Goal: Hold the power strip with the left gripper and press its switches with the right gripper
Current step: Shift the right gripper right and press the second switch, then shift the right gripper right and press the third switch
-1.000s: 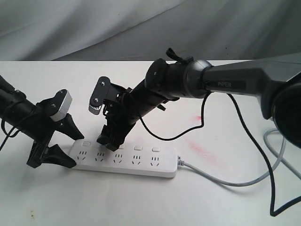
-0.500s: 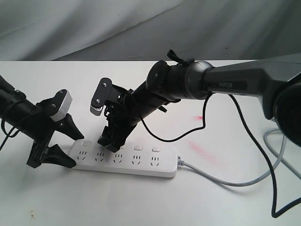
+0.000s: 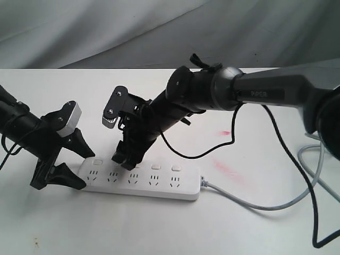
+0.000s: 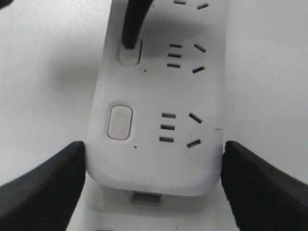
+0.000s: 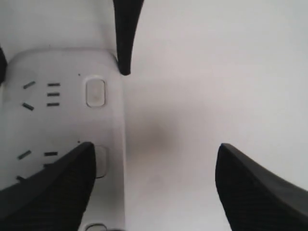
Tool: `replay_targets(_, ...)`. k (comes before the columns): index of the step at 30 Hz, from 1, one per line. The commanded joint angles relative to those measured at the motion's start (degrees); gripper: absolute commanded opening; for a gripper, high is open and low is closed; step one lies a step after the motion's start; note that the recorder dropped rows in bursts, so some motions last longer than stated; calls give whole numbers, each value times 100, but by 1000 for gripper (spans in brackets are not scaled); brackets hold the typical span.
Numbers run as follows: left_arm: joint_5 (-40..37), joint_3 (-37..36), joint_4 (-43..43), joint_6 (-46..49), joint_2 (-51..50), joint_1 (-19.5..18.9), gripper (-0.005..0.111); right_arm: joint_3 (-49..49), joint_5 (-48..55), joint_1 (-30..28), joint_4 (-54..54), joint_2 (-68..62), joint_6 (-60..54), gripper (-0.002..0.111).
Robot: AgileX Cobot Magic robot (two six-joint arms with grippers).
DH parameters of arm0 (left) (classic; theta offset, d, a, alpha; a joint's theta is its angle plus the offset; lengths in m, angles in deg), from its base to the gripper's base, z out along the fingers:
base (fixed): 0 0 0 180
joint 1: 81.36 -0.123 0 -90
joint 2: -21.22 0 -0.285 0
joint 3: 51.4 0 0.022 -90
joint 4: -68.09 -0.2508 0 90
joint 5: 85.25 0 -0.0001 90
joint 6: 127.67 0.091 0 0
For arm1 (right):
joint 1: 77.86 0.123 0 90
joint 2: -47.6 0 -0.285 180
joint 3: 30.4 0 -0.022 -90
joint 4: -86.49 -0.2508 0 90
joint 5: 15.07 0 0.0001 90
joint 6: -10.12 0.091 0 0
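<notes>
since a second ago the right arm's thick grey forearm, lettered "piper", has slid a little toward the right of the exterior view, and its loose black cable (image 3: 212,151) hangs slightly differently. the right gripper (image 3: 125,162) sits at the same spot on the strip, and the left gripper (image 3: 87,170) has not shifted.

the power strip (image 3: 159,183) lies flat on the white counter (image 3: 255,228), left of centre in the exterior view. its grey cable (image 3: 249,202) runs off from its right end. the row of switches (image 3: 155,167) runs along its far edge, one above each socket.

the left gripper's fingers (image 4: 48,183) straddle the strip's rounded left end, one against each long side, closed on it across its width. in the left wrist view the end switch (image 4: 120,121) lies uncovered between them.

the right gripper comes down steeply from the upper right with its fingers spread wide and nothing between them. one finger tip (image 4: 129,29) rests on the second switch (image 4: 130,54) from the left end. in the right wrist view that finger (image 5: 53,183) covers part of the same switch, while the other finger (image 5: 260,192) hangs over bare counter beyond the strip's far edge.

a faint pink smear (image 3: 228,170) marks the counter just behind the strip's right end.
</notes>
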Motion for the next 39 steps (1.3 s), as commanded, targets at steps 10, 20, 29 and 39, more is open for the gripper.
replay_targets(10,54,33,53,23,3,24,0,739,-67,-341,-142,662,-525,65)
replay_targets(20,54,33,53,23,3,24,0,764,-105,-341,-331,388,-671,65)
replay_targets(29,54,33,53,23,3,24,0,764,-103,-341,-347,261,-671,65)
replay_targets(39,54,33,53,23,3,24,0,764,-95,-341,-166,81,-637,65)
